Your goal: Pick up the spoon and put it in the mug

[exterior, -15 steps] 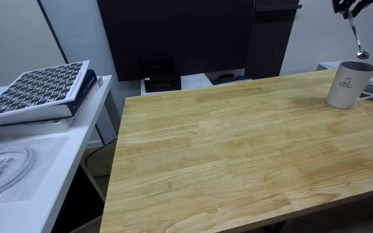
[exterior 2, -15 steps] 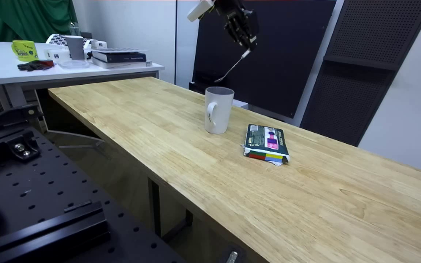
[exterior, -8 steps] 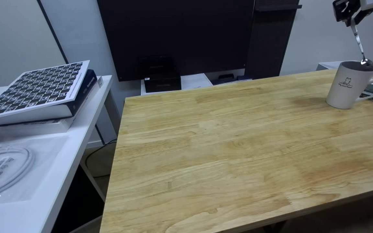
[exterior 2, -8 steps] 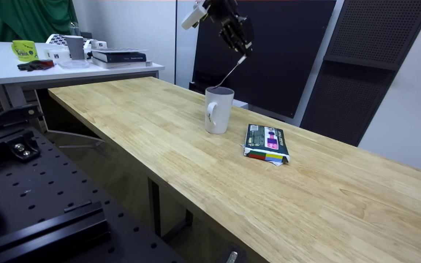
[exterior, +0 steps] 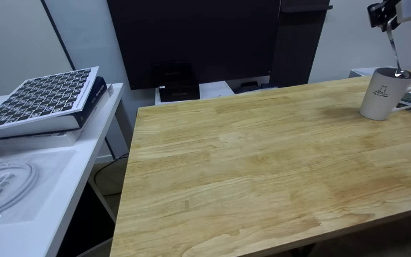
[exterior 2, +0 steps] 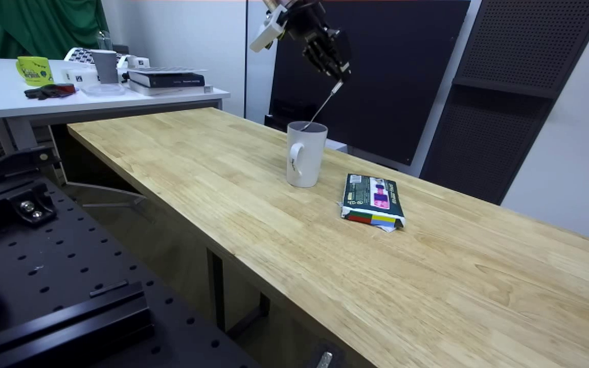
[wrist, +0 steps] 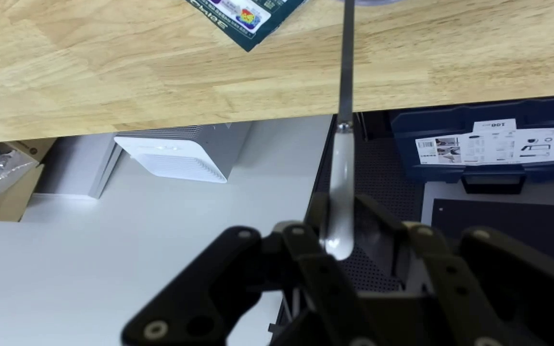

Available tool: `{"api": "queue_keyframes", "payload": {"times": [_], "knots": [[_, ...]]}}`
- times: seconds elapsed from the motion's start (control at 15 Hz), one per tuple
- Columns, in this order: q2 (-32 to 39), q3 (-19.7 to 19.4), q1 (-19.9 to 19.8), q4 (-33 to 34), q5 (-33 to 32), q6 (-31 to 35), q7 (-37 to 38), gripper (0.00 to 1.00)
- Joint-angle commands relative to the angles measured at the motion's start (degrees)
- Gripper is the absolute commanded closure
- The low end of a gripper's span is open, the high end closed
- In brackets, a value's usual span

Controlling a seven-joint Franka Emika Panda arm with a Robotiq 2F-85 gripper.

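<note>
The spoon is silvery with a white handle end and hangs at a slant, bowl down. My gripper is shut on the white handle end, also seen in the wrist view. The light grey mug stands upright on the wooden table, its handle towards the camera in an exterior view. The spoon's bowl is inside the mug's mouth, just below the rim; its tip is hidden by the mug in an exterior view. The gripper is well above the mug.
A dark green packet with colourful print lies on the wooden table close to the mug. A white table with stacked books stands beside it. A black perforated platform lies along the front.
My gripper has moved down with the spoon. The spoon's bowl went from above the mug to inside its mouth. The mug has not moved.
</note>
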Motion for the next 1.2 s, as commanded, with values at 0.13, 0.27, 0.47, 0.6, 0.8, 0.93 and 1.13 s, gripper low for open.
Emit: {"api": "queue_keyframes", "payload": {"times": [0.13,0.27,0.47,0.6,0.8,0.93,1.13], "knots": [[-0.77,-0.74,1.79,-0.77,-8.81,-1.07,14.51,0.95],[-0.97,-0.70,1.75,-1.08,-10.06,-0.75,18.41,0.95],[-1.04,-0.84,2.31,-1.41,-15.22,-1.79,26.38,0.95],[-0.87,-0.66,2.49,-1.83,-18.64,-2.88,30.31,0.95],[-0.50,-0.28,2.74,-3.04,-21.37,-4.48,33.02,0.95],[-0.30,-0.01,2.84,-3.99,-21.54,-5.06,33.50,0.95],[-0.98,10.60,-6.37,-5.44,-22.71,-9.19,33.18,0.95]]}}
